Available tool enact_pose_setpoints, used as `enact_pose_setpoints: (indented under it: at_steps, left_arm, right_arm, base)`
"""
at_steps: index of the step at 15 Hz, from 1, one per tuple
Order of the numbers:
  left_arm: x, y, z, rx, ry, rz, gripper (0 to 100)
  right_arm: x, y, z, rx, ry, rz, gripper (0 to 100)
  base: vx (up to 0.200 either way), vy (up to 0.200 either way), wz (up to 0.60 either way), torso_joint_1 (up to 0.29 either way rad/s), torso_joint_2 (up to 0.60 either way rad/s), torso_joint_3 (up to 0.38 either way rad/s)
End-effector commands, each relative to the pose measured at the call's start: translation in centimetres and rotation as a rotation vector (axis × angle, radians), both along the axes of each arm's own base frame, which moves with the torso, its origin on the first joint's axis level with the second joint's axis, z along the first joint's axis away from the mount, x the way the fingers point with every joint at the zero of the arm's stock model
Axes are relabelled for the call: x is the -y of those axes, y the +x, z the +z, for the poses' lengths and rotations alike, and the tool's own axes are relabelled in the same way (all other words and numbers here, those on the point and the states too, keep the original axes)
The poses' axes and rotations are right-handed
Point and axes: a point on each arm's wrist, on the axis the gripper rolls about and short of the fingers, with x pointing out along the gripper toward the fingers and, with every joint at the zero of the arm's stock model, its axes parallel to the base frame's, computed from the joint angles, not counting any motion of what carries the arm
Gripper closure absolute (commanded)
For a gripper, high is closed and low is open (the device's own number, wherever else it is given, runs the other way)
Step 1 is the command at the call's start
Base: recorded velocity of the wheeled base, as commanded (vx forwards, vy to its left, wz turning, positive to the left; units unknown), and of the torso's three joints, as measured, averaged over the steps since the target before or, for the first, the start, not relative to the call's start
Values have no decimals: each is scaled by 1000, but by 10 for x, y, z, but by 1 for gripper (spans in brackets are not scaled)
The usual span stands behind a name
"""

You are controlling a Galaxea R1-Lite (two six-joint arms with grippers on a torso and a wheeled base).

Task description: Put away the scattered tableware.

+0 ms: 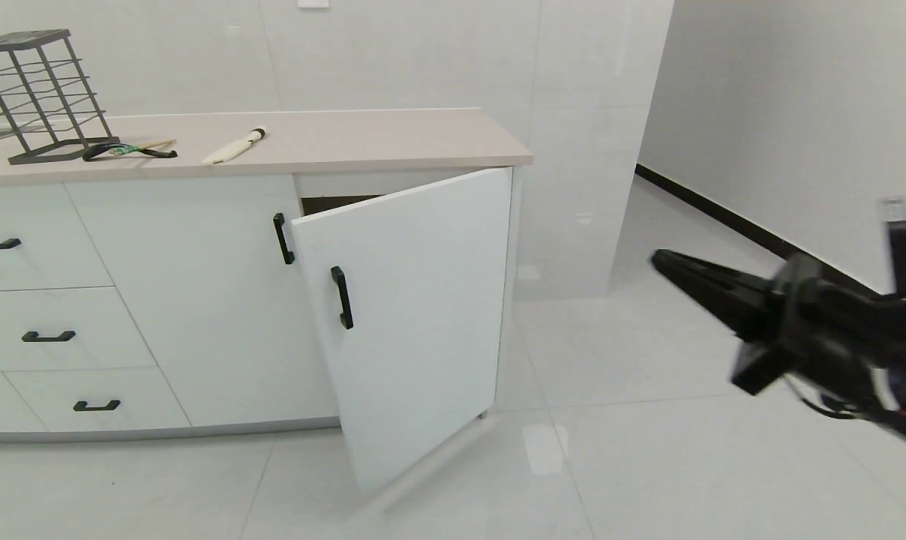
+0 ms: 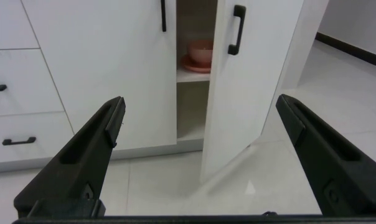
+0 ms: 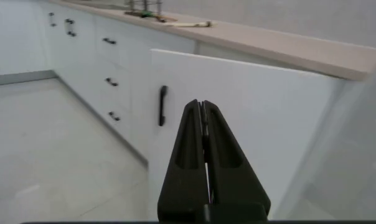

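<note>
Right gripper [image 1: 661, 260] nearest, out over the pale floor tiles and well apart from the cabinet door [image 1: 415, 315], claw pressed together into one black wedge, nothing pinched. Left gripper [image 2: 200, 115] low before the cabinet, claw spread wide, nothing between the fingers, facing the gap beside the door. Door swung partly open, hinged at the worktop's right end, black handle [image 1: 341, 298] near its free edge. Behind the door, seen from the left wrist, pink bowl [image 2: 202, 50] sitting on a pink plate [image 2: 191, 65] on the upper shelf. On the worktop [image 1: 363, 139], cream utensil [image 1: 234, 145] lying flat and slanted near the front edge, about midway along. Further toward the left end, a small heap of dark-handled utensils [image 1: 130, 150] with a wooden piece among them, close to the front edge and just beside the foot of the wire rack [image 1: 40, 94]. Rack upright, dark grey, near the left end. Under the left part of the worktop, white drawers [image 1: 48, 337] with black handles
</note>
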Motion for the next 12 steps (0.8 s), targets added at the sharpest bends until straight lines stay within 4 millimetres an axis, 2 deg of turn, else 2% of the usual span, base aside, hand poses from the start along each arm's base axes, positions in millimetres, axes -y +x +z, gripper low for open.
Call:
enact_pose_setpoints:
  at_steps: [1,2,4,6,8,10,11,12]
  left_arm:
    - [0,0,0,-1,0,0,0]
    - [0,0,0,-1,-2,2,0]
    - [0,0,0,-1,0,2,0]
    - [0,0,0,-1,-2,0,0]
    - [0,0,0,-1,-2,2,0]
    - [0,0,0,-1,-2,2,0]
    - [0,0,0,-1,-2,2,0]
    - [0,0,0,0,1,0,0]
  right_arm:
    - [72,-84,3,132,34,-311,100]
    - [76,-101,-6,159,19,-334,100]
    - [79,-123,-5,231,12,-367,100]
    - [81,-128,-8,217,4,-395,100]
    - [82,-150,-20,174,-1,-408,100]
    - [82,-185,-44,171,-12,-390,100]
    - [82,-192,-51,164,-16,-386,100]
    - [83,-209,-79,113,-29,-400,100]
  base:
    - [0,0,0,0,0,0]
    - [0,0,0,0,0,0]
    - [0,0,0,0,0,0]
    - [0,0,0,0,0,0]
    - [0,0,0,0,0,0]
    - [0,0,0,0,0,0]
    - [0,0,0,0,0,0]
    - [0,0,0,0,0,0]
